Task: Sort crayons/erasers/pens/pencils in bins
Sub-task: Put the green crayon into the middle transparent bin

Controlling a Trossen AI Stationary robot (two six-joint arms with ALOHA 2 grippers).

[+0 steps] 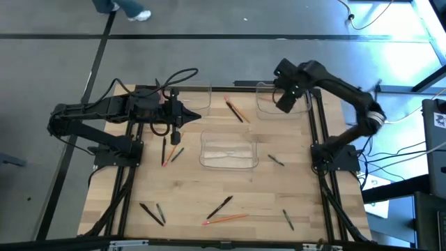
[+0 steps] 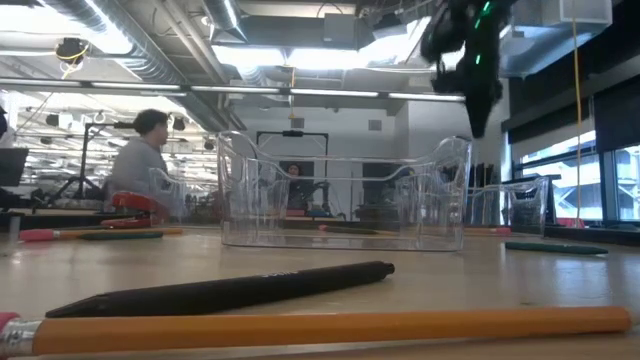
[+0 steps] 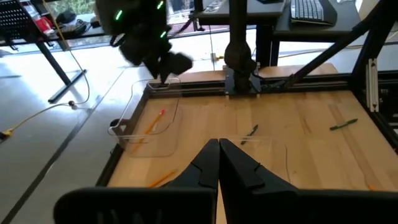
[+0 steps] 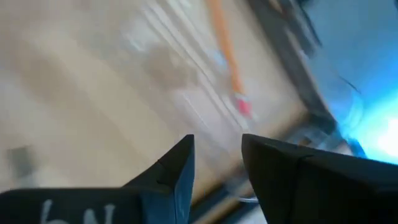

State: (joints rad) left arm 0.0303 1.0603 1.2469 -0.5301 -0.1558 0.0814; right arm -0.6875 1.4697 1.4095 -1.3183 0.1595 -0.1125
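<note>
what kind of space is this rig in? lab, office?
Probably an open-plan lab or workshop, not a home. The low view shows exposed ceiling ducts and a person at a workbench. The left wrist view shows a desk with a keyboard beyond the table.

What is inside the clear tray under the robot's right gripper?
One orange pencil with a pinkish-red end lies inside that bin. The open right gripper hangs above it, hiding part of the tray from overhead, so whether more lies there cannot be seen.
</note>
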